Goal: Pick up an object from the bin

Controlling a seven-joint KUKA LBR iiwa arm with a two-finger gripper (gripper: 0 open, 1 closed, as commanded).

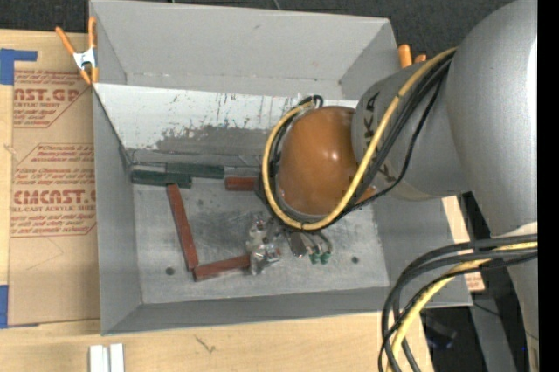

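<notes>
Down on the floor of the bin, towards the front wall, a short brown stick is seen lying flat. It runs roughly left to right, with its right end turned slightly towards the back. That right end is met by the gripper, which is lowered close to the floor just right of the bin's middle. Whether the stick is touched there or merely neared cannot be told. Whether the gripper is set wide or narrow cannot be told either, as its tip is seen as a small bright metal cluster under the wrist. At the short stick's left end a long brown stick is laid corner to corner with it, so that an L is formed; the long one runs up and slightly left towards the back wall. Along the foot of that wall a dark green stick is laid, and just to its right a small brown block is found. Just right of the gripper a small green piece is seen; whether it lies loose on the floor or belongs to the wrist cannot be told. Above the gripper the wrist is capped by a rounded orange cover, around which yellow and black cables are looped. The grey arm is brought in from the right, over the bin's right wall.
</notes>
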